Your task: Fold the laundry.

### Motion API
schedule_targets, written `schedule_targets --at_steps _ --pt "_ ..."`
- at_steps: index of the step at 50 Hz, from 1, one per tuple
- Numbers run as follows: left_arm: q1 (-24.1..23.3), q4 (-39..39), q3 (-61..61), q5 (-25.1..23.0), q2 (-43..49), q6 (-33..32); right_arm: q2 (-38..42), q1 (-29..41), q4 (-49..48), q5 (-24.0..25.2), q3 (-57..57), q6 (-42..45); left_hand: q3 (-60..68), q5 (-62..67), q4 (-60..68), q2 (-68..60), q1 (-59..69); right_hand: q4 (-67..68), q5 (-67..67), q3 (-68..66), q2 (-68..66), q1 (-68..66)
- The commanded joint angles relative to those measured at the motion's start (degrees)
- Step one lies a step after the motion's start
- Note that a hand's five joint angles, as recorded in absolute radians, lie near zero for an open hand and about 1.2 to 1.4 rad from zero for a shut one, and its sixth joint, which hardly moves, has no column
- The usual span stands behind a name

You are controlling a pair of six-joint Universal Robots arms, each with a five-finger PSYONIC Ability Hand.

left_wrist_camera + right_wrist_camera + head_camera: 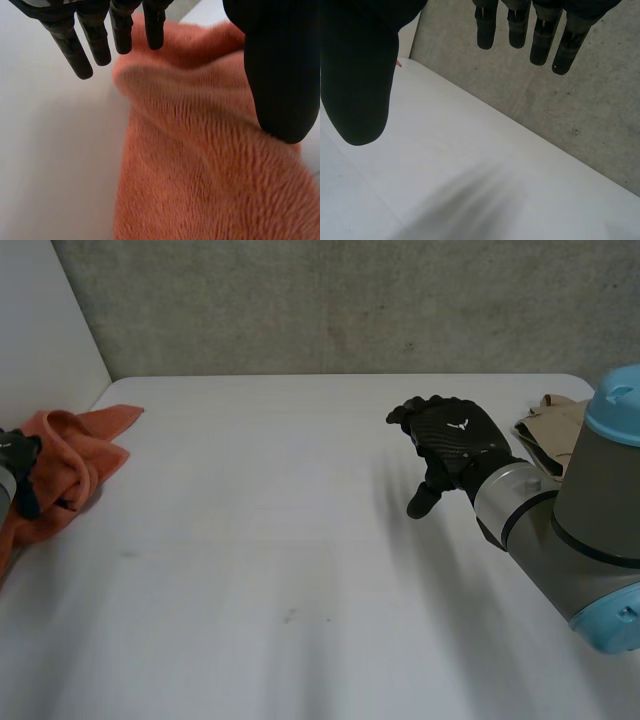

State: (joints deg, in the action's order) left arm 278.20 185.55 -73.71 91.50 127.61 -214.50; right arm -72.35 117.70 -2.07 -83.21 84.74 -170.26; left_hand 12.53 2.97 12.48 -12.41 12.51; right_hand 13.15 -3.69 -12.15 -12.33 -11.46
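Watching the orange towel [75, 455]: it's bunched at the table's [300, 570] left edge, right under my left hand [18, 452]. Its fingers [96, 42] are straight, thumb apart, gripping nothing. The towel's length slants from that hand toward the far side. My right hand [455, 440] hangs relaxed and empty, well apart, near a beige cloth [550, 420]. I reckon the left hand goes first.
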Motion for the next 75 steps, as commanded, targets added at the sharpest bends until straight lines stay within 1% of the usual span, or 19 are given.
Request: schedule_targets --at_steps 1,3,4,8,15,19,26,31,34,39,42,44,46,47,48,58,61,66,75 --pt "0.3 0.9 3.6 1.3 4.6 0.2 0.0 0.6 -0.5 0.0 0.8 0.1 19.5 19.1 19.6 -19.6 19.5 -3.2 3.7 2.1 2.3 1.5" --pt "0.3 2.0 4.5 1.4 5.8 0.2 0.0 0.6 -0.5 0.0 1.0 0.1 32.6 32.2 32.7 -32.7 32.6 -3.2 3.7 2.1 2.3 1.5" --pt "0.3 3.3 5.4 1.8 6.8 0.2 0.0 0.6 -0.5 0.0 1.1 0.1 45.5 45.1 45.5 -45.6 45.5 -3.2 3.7 2.1 2.3 1.5" --pt "-0.1 6.6 7.3 3.0 7.8 -0.5 -0.2 0.6 -0.5 0.0 1.5 0.1 67.4 67.0 67.5 -67.6 67.5 -3.2 3.7 2.1 2.3 1.5" --pt "-2.3 6.9 8.5 5.0 8.3 -4.1 -0.9 -0.2 -0.5 0.0 2.1 0.2 67.5 67.0 67.5 -67.6 67.5 -3.2 3.7 2.1 2.3 1.5" --pt "-7.9 6.8 8.1 5.4 5.7 -3.4 -1.4 -0.5 -0.5 0.0 2.0 0.3 67.5 67.0 67.5 -67.6 67.5 -3.2 3.7 2.1 2.3 1.5" --pt "-18.6 6.3 4.2 5.2 -6.1 7.2 -3.7 -0.5 -0.5 -0.1 1.7 0.4 67.5 67.0 67.5 -67.6 67.5 -3.2 3.7 2.1 2.3 1.5" --pt "-29.8 2.9 -0.1 4.4 -13.3 17.1 -5.3 -0.9 -0.5 -0.1 1.3 0.3 67.5 67.0 67.5 -67.6 67.5 -3.2 3.7 2.1 2.3 1.5" --pt "-34.7 1.2 -2.7 4.0 -14.7 20.1 -5.8 -2.3 -0.5 -0.1 1.1 0.4 67.5 67.0 67.5 -67.6 67.5 -3.2 3.7 2.1 2.3 1.5" --pt "-47.1 0.2 -8.3 2.5 -14.1 23.9 -6.1 -3.4 -0.5 -0.1 1.0 0.4 67.5 67.0 67.5 -67.6 67.5 -3.2 3.7 2.1 2.3 1.5" --pt "-50.5 0.0 -9.3 2.1 -12.7 24.0 -6.1 -3.4 -0.5 0.0 1.0 0.4 67.5 67.0 67.5 -67.6 67.5 -3.2 3.7 2.1 2.3 1.5" --pt "-52.5 -0.4 -9.3 2.2 -11.0 23.9 -6.0 -3.4 -0.5 -0.1 1.0 0.5 37.7 37.3 37.8 -37.8 37.7 -3.2 3.7 2.1 2.3 1.5" --pt "-52.7 -0.4 -9.1 2.4 -10.9 23.6 -5.8 -3.5 -0.4 0.0 1.0 0.8 0.7 0.3 0.8 -0.8 0.7 -3.2 3.7 2.1 2.3 1.5" --pt "-52.4 -0.3 -8.7 2.7 -11.2 23.6 -5.7 -3.5 -0.3 0.0 1.0 0.9 -1.3 -1.7 -1.2 1.2 -1.3 -3.2 3.7 2.1 2.3 1.5" --pt "-52.4 -0.3 -8.7 2.7 -11.2 23.6 -5.6 -3.5 -0.3 0.1 1.0 1.2 -1.3 -1.7 -1.3 1.2 -1.3 -3.2 3.7 2.1 2.3 1.5" --pt "-34.2 -1.0 -6.7 1.6 -18.2 23.6 -4.6 -2.8 1.1 0.6 -0.2 4.8 -0.8 -1.2 -0.8 0.7 -0.8 -3.2 3.7 2.1 2.3 1.5" --pt "-30.1 -1.2 -6.1 -1.0 -18.1 22.9 -1.8 -2.7 7.1 0.6 -2.0 6.3 -0.6 -1.1 -0.6 0.5 -0.6 -3.2 3.7 2.1 2.3 1.5" --pt "-25.1 -1.5 -5.5 -8.6 -14.3 17.5 2.4 -2.1 15.6 0.4 -4.9 7.2 1.6 1.1 1.6 -1.7 1.6 -3.2 3.7 2.1 2.3 1.5" --pt "-17.7 -5.6 -3.2 -10.3 -4.3 2.6 9.5 4.4 15.3 0.2 -5.3 6.3 3.4 3.0 3.5 -3.5 3.4 -3.2 3.7 2.1 2.3 1.5"
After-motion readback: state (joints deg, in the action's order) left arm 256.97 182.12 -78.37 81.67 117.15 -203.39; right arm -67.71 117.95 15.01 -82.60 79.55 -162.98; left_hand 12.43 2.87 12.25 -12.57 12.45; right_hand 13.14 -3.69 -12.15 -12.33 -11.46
